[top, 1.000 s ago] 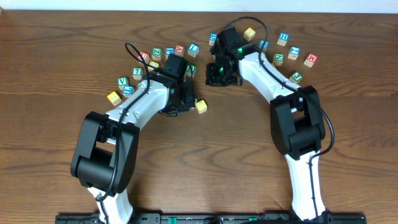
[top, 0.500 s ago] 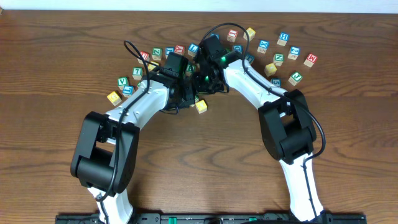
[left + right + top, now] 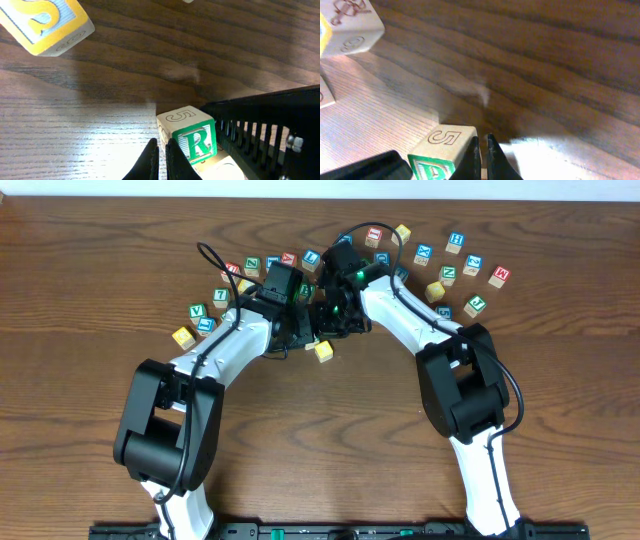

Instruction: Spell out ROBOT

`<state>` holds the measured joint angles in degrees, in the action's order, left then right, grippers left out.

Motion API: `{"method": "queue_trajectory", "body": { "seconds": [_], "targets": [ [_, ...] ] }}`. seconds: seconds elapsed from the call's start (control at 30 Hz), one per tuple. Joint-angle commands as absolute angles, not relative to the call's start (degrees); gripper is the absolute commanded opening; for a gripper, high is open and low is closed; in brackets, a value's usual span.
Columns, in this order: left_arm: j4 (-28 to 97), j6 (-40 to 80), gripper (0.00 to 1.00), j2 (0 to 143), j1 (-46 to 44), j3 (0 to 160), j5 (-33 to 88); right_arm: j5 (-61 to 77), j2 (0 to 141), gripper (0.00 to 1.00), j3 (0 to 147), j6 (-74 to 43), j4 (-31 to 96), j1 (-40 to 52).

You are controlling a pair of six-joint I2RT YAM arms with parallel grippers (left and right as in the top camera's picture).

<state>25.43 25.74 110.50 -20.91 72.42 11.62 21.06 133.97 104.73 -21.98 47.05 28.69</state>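
R block (image 3: 192,140) stands between the two grippers. Left gripper (image 3: 161,152): tips pressed together, empty, just beside R block. Right gripper (image 3: 482,147): same, opposite side. Likely nudging it into line, not lifting.

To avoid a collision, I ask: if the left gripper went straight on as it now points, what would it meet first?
The left gripper would probably meet the bare wooden table, close beside the green R block; depth is unclear.

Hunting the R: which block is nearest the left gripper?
The green R block, 5 on top, beside the left gripper; the yellow S block sits farther.
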Motion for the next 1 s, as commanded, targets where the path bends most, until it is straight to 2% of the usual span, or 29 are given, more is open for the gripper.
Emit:
{"method": "queue_trajectory", "body": {
  "seconds": [0.0,0.97],
  "targets": [
    [24.67,26.30,0.08,111.61,-20.99,72.05,10.61,21.63,131.59,0.01,104.31,-22.70,47.79,28.84],
    [24.12,26.24,0.08,111.59,-20.45,72.12,9.37,19.09,129.32,0.01,104.99,-22.65,49.04,27.29]
  ]
}}
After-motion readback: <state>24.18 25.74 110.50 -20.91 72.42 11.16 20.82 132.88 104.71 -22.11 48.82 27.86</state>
